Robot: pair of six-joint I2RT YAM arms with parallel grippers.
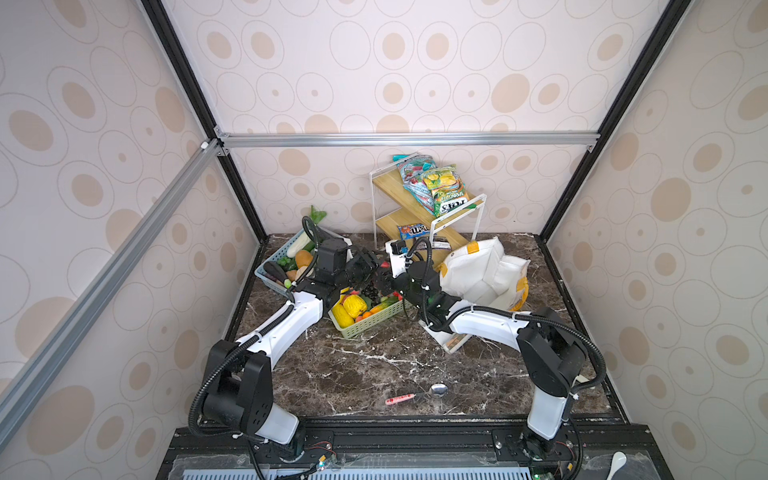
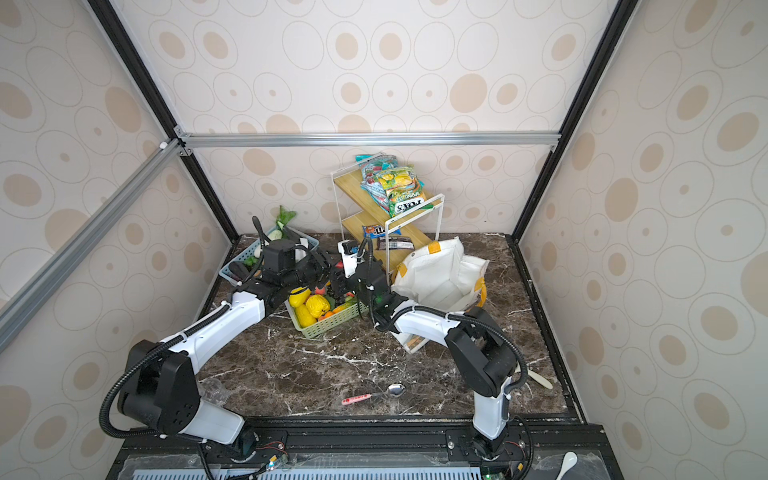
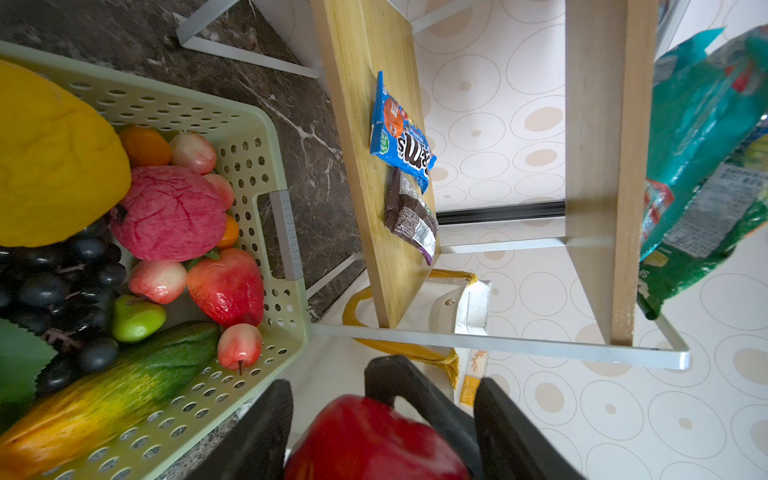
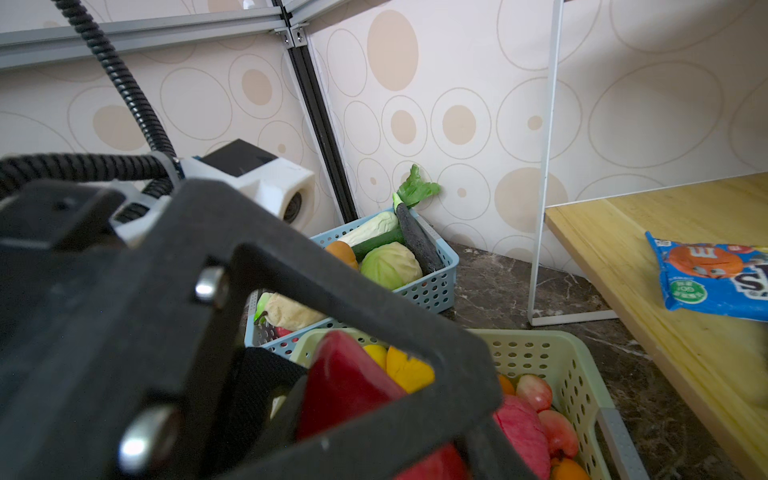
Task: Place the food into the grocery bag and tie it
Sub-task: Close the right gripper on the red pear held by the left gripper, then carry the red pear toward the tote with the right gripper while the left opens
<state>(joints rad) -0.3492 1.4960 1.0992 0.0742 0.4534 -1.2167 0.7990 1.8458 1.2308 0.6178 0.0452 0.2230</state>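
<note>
Glossy red plastic toy fruit (image 3: 374,440) is clamped in the left gripper (image 3: 384,395), over a light-green perforated plastic basket (image 3: 249,137). Long axis: cannot tell, mostly hidden. Right gripper (image 1: 380,283) meets it; gripping or not, cannot tell. White fabric tote bag (image 1: 478,266) stands mouth-up beside the basket. Green basket holds dark grapes (image 3: 50,286) and a red strawberry (image 3: 228,286). Blue perforated basket (image 4: 432,291) holds a pale-green cabbage (image 4: 390,265).

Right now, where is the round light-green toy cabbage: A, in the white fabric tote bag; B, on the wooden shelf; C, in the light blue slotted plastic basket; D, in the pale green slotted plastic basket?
C: the right wrist view shows the round light-green toy cabbage lying inside the light blue slotted plastic basket.
</note>
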